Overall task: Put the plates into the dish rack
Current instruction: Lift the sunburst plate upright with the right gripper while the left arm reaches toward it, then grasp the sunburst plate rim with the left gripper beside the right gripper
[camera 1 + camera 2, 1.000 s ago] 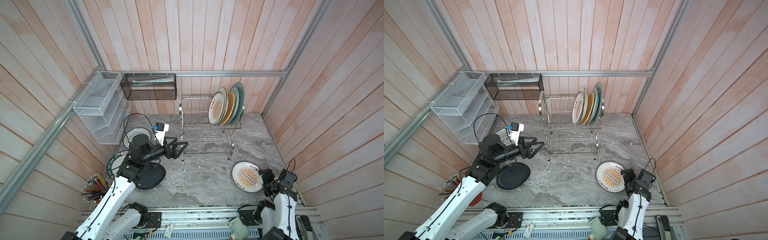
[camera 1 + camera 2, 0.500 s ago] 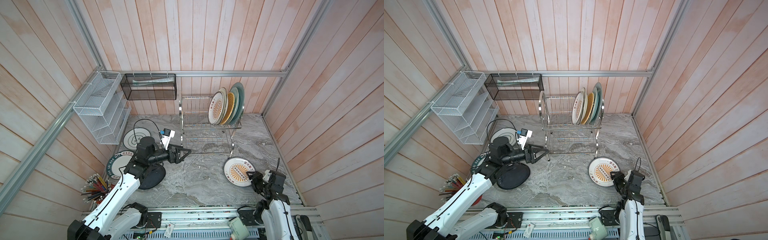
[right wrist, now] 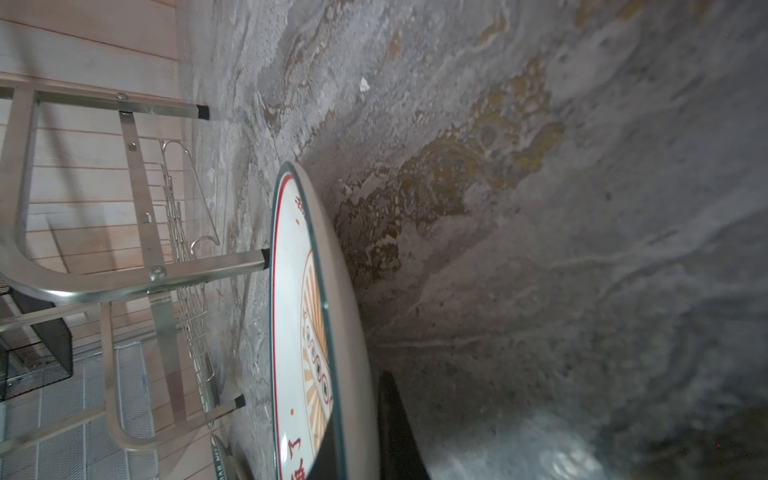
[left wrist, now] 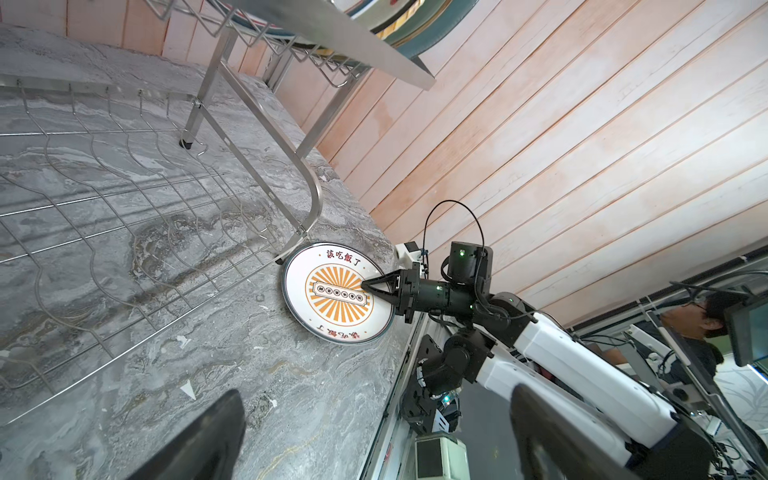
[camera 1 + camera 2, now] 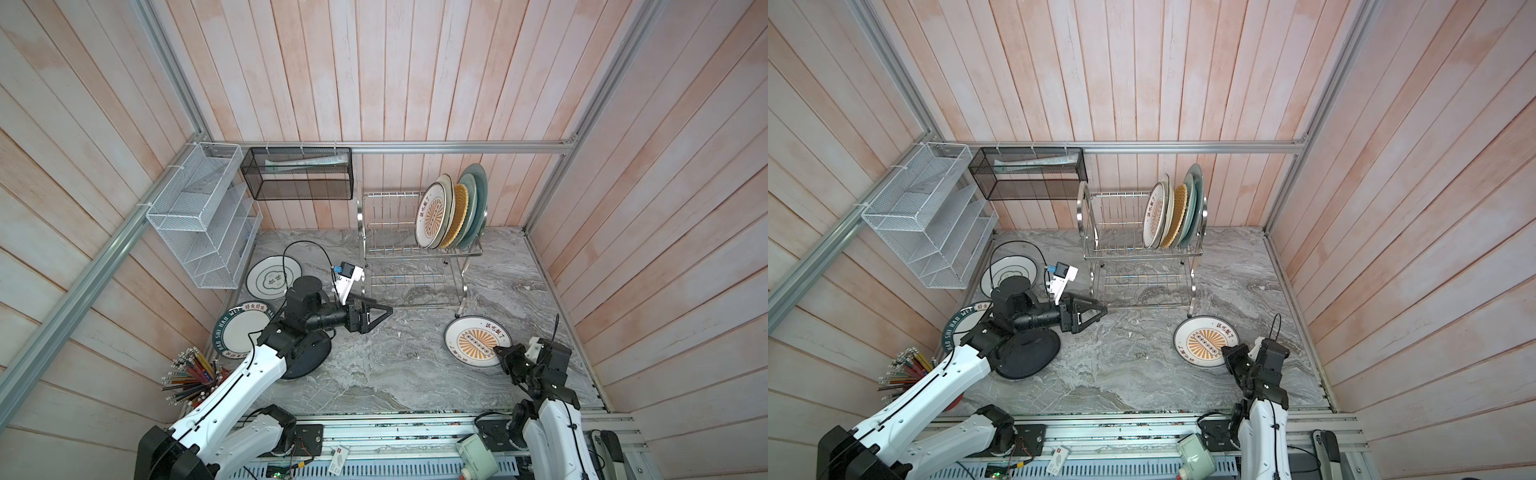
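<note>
Plates racked so far number five by my count, though they overlap.

- **Near edge of the tabletop (image 5: 374, 376):** The right claw (image 4: 365, 286) is clenched on the near rim of an orange-sunburst plate (image 5: 469, 338). That plate lies by the near right corner, just in front of the rack's foot. To my eye it is not yet lifted.
- **Left edge:** A black plate (image 5: 1034, 357) lies flat, with a dark-rimmed lettered plate (image 5: 237, 328) beside it. A green-ringed plate (image 5: 268, 278) lies farther back.
- **Middle:** The left claw (image 5: 376, 316) hangs released and empty, in front of the rack.
- **Far edge:** The dish rack (image 5: 360, 232) carries the five plates (image 5: 434, 216) on edge at the right end of its upper tier. Its other pegs and its lower tier are bare.

Judgement: roughly half done. Four plates are outstanding, one of them gripped.
</note>
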{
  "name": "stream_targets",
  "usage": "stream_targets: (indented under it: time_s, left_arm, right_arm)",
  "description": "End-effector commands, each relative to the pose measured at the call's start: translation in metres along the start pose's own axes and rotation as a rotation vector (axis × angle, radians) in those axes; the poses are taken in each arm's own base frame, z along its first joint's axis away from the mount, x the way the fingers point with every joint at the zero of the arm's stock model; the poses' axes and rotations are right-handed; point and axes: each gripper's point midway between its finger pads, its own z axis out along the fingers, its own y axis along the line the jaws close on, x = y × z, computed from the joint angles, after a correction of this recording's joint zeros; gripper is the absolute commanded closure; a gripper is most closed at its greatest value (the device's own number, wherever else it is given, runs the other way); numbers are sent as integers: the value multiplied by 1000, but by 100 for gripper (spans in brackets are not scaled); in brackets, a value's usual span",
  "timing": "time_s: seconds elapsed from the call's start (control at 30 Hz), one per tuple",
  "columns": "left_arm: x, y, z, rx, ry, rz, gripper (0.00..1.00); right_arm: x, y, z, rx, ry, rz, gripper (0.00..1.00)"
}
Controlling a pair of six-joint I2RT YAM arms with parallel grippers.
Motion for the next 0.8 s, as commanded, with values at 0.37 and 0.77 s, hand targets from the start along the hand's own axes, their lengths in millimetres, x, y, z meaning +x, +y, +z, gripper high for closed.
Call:
stream_targets:
  time_s: [0.37, 0.77]
  left_arm:
    - [7, -51, 28, 79, -28, 424, 0]
    - [53, -104, 105, 147, 126, 1035, 2]
  right_arm:
    - [-32, 78, -77, 96, -85, -74, 100]
    - [-17, 155, -96, 26, -13, -155, 100]
